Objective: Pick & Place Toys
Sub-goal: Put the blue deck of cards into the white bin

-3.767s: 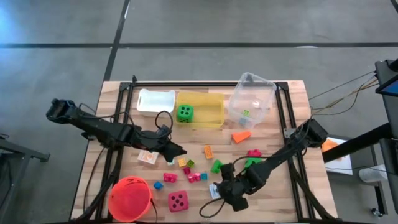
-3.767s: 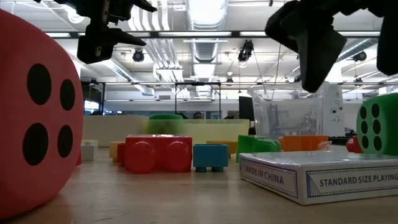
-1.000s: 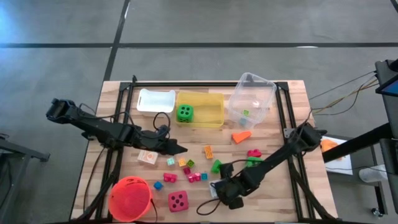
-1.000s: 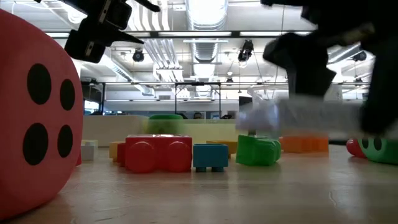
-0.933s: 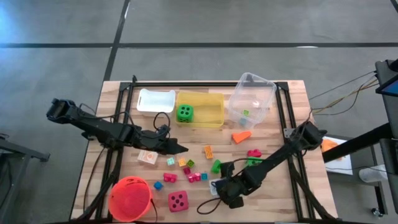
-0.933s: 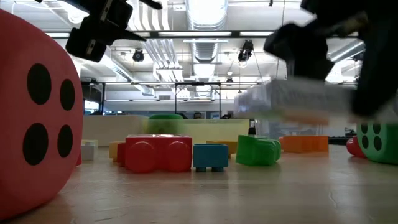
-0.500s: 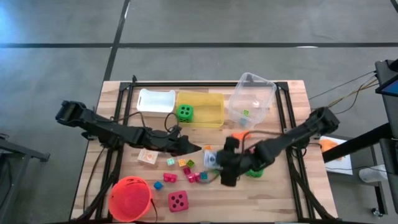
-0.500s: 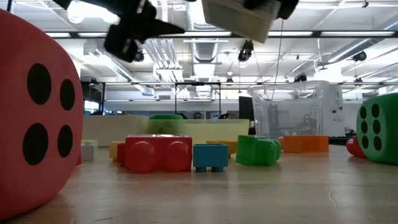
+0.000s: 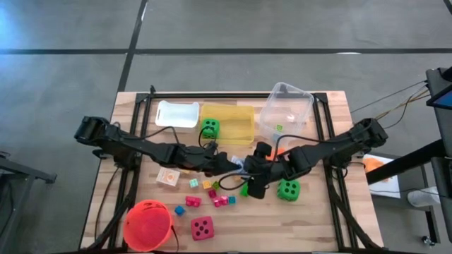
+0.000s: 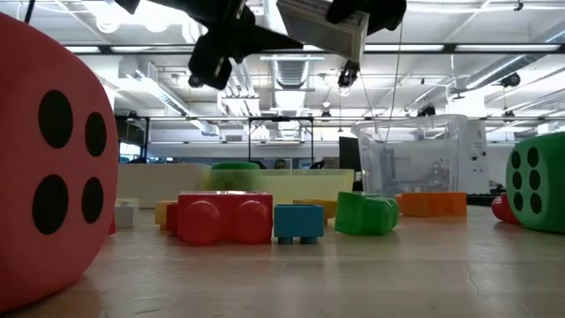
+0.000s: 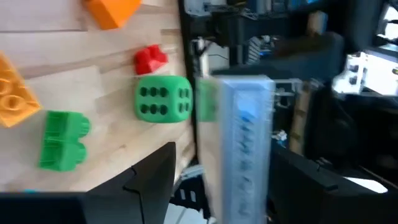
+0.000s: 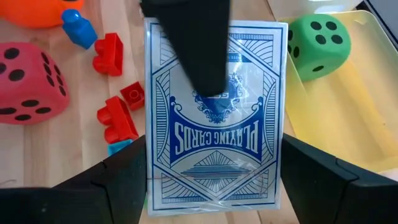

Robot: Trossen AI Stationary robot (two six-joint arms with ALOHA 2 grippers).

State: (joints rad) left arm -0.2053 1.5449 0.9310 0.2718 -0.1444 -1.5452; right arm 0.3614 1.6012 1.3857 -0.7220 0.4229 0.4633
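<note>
Blue-and-white, the card box [image 12: 214, 118] that lay flat at the table's near edge a few seconds ago is now lifted above the middle of the table, clamped in the right gripper [image 9: 245, 166]. The left gripper [image 9: 227, 162] has come in from the left and meets it there, one dark finger [image 12: 198, 43] lying across the box's face; whether that gripper's fingers have closed on it I cannot tell. The box shows an ornate blue back reading "PLAYING CARDS" under clear wrap. A green die [image 9: 287, 189], earlier partly covered by the right arm, now sits in plain sight on the wood. In the left wrist view the box [image 11: 239, 146] is blurred and its print unreadable.
</note>
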